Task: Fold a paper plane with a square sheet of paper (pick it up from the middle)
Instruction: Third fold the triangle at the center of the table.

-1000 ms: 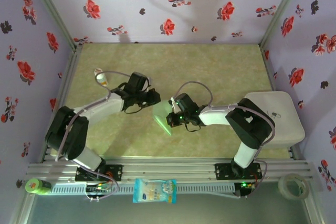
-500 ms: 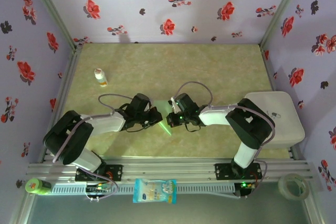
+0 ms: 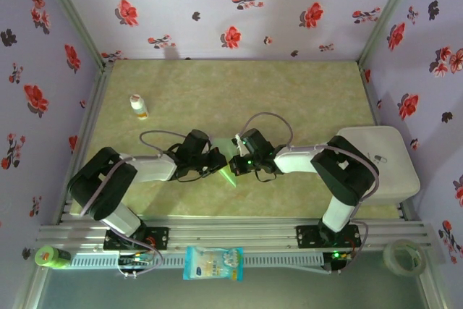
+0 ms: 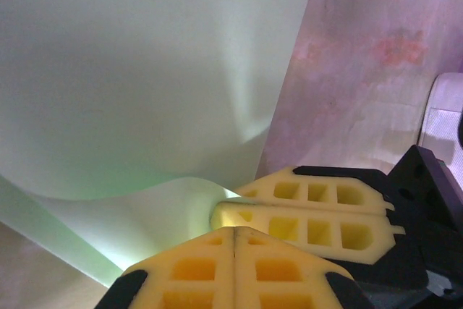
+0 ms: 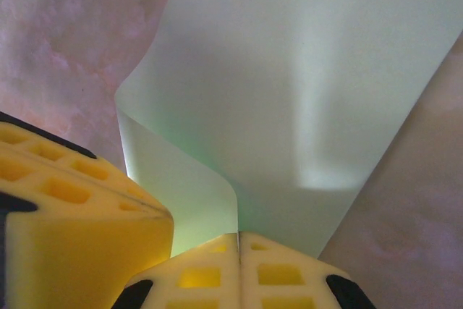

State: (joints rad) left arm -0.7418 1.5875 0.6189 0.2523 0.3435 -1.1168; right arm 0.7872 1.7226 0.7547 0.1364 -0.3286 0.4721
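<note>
Left hand (image 4: 233, 229) swung in; with right hand (image 5: 239, 235), 2 pinch 1 square sheet of paper (image 4: 145, 70).

Pale mint-green square sheet of paper (image 4: 130, 70); yellow fingers (image 4: 282, 269); lilac walls (image 3: 239, 5) patterned with red and black flowers.

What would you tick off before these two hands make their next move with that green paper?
1. Left hand shut on the sheet of paper: ok.
2. Right hand shut on it: ok.
3. Hands not touching each other: cannot tell, they are very close.
4. Paper lying flat: not ok, it curls up by the hands.
5. Crease lined up: cannot tell.
6. Small white bottle away from both arms: ok.
</note>
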